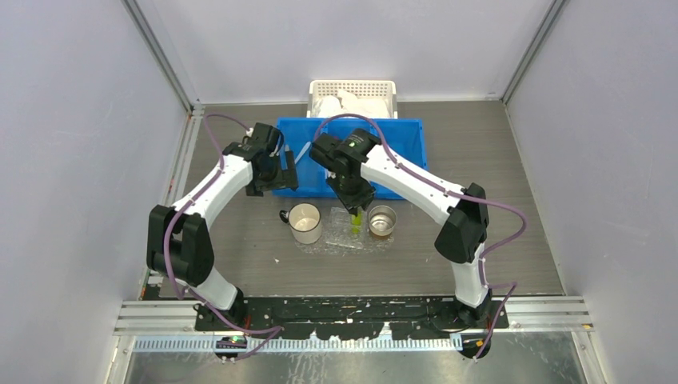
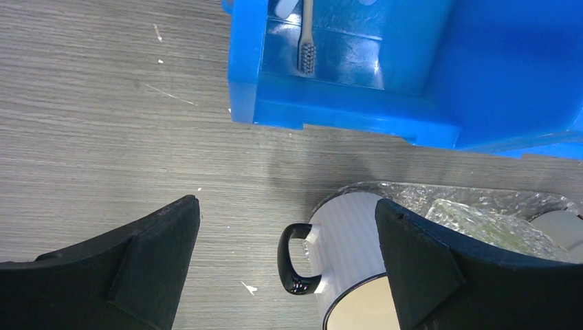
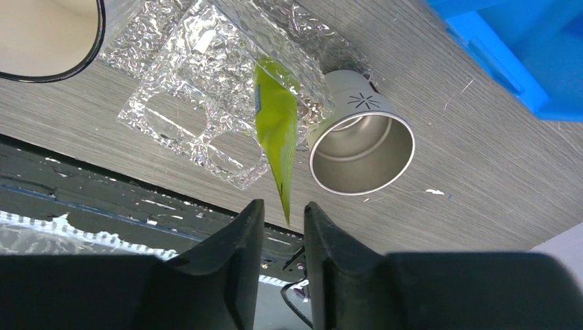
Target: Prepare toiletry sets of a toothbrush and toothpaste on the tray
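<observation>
A green toothpaste tube (image 3: 277, 130) stands tilted with its lower end on the clear tray (image 3: 175, 113) and leans by the steel cup. Its upper tip sits between the fingertips of my right gripper (image 3: 283, 206), whose jaws are narrowly apart with a gap on each side of the tube. In the top view the right gripper (image 1: 354, 200) hovers just above the tube (image 1: 355, 224). My left gripper (image 2: 287, 205) is wide open and empty above the table, beside the mug. A white toothbrush (image 2: 306, 41) lies in the blue bin, also seen from above (image 1: 305, 152).
A white mug (image 1: 305, 222) stands at the tray's left end and a steel cup (image 1: 382, 221) at its right. The blue three-compartment bin (image 1: 404, 128) lies behind the tray, with a white perforated basket (image 1: 353, 86) behind it. The table's front edge is near the tray.
</observation>
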`<state>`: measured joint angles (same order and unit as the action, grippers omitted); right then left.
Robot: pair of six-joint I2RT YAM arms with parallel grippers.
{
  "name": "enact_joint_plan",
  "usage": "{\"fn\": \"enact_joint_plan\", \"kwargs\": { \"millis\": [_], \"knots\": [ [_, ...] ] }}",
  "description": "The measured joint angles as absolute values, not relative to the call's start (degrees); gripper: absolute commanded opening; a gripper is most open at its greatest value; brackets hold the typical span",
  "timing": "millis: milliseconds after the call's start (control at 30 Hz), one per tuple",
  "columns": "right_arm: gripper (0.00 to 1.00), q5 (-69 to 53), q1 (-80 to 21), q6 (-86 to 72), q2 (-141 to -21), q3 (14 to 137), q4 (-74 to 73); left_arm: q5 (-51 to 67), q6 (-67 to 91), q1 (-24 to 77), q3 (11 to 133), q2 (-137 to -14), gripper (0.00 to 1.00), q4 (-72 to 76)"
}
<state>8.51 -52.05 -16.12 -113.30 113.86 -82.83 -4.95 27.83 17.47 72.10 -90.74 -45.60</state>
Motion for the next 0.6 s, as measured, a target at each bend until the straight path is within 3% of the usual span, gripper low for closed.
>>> {"fn": "enact_joint_plan", "kwargs": {
  "millis": [233, 433, 600],
  "knots": [
    [0.52, 8.8, -51.0, -16.0, -113.3, 118.7, -83.2, -5.1, 27.8, 17.4, 72.1, -90.7, 1.0, -45.6],
    [0.34, 5.9, -42.9, -16.9, -110.8, 124.4, -74.5, -5.6, 27.8, 16.8, 72.1, -90.7, 1.0, -45.6],
    [0.48, -2.5, -31.5, -21.7, -111.0, 119.0, -61.2, -6.0, 27.8, 16.8, 72.1, -90.7, 1.0, -45.6]
  ]
}}
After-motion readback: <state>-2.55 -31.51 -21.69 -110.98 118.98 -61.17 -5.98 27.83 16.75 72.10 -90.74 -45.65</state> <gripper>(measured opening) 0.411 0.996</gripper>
